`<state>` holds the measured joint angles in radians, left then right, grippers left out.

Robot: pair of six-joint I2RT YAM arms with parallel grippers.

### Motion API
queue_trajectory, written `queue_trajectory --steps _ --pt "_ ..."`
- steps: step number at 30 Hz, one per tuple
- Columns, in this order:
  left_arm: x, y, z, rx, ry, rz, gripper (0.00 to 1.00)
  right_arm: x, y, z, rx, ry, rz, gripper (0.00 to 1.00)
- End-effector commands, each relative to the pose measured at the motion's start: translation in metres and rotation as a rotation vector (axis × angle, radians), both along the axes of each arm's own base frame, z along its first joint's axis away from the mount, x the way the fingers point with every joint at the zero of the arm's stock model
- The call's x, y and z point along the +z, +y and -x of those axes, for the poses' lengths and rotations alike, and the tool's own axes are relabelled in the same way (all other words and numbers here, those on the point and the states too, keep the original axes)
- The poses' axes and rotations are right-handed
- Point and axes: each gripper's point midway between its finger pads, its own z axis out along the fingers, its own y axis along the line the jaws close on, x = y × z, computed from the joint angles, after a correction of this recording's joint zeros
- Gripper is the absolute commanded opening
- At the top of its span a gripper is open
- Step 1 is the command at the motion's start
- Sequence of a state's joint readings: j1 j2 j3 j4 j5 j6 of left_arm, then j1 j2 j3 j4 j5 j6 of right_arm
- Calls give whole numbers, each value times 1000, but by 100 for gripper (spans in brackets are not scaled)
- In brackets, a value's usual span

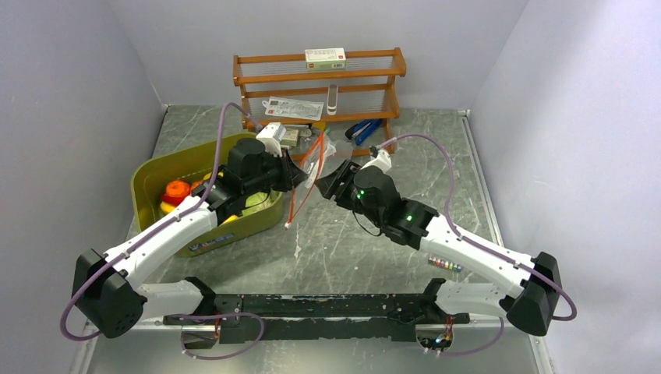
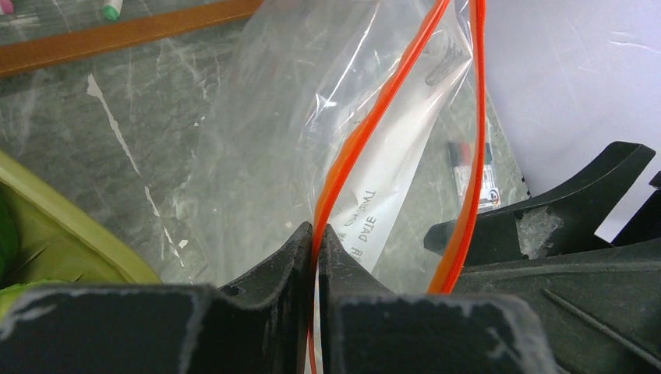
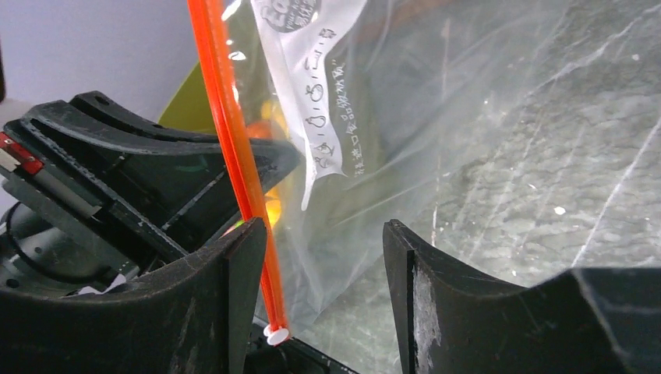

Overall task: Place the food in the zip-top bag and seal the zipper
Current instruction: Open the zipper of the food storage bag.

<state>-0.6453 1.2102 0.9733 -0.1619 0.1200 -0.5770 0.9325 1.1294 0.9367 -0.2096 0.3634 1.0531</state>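
Note:
The clear zip-top bag point(image 1: 321, 158) hangs between my two grippers above the table. Its orange-red zipper point(image 1: 295, 204) is parted into two strands, and one droops down to a white tab end point(image 3: 277, 333). My left gripper point(image 1: 300, 175) is shut on one zipper strand point(image 2: 343, 167), pinched at the fingertips point(image 2: 300, 241). My right gripper point(image 1: 331, 185) is open, with the other strand point(image 3: 234, 140) running beside its left finger point(image 3: 245, 265), and the bag film point(image 3: 390, 117) lies between the jaws. The food point(image 1: 178, 191), orange, yellow and green toys, lies in the olive-green tub point(image 1: 152, 175). The bag looks empty.
A wooden rack point(image 1: 319, 74) stands at the back with a white box point(image 1: 325, 54) on top and printed packets point(image 1: 292, 107) on its lower shelf. A blue stapler point(image 1: 364, 130) lies by the rack's foot. The tub sits left of the left gripper.

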Motion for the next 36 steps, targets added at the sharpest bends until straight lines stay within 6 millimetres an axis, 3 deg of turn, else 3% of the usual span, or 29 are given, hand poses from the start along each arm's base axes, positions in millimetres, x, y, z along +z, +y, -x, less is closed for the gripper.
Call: queue_trajectory --steps 1,13,23,26,29,33,36 --pt "19 -10 -1 -25 -33 56 7 23 11 -6 4 -37 -76 58" --pt "23 -6 -4 -8 -53 41 7 33 16 -11 -11 -17 -61 64" --pt "39 -12 5 -41 -51 107 7 4 16 -29 -72 7 73 53" --pt "46 -11 7 -41 -61 126 7 -15 3 -35 -136 45 165 52" --pt "53 -10 8 -42 -72 128 7 -16 -16 -38 -194 31 237 39" --pt "53 6 1 23 -76 31 7 -6 -52 -36 -275 -14 334 1" --pt "45 27 -8 110 -91 -69 7 4 -63 -29 -238 -42 398 0"
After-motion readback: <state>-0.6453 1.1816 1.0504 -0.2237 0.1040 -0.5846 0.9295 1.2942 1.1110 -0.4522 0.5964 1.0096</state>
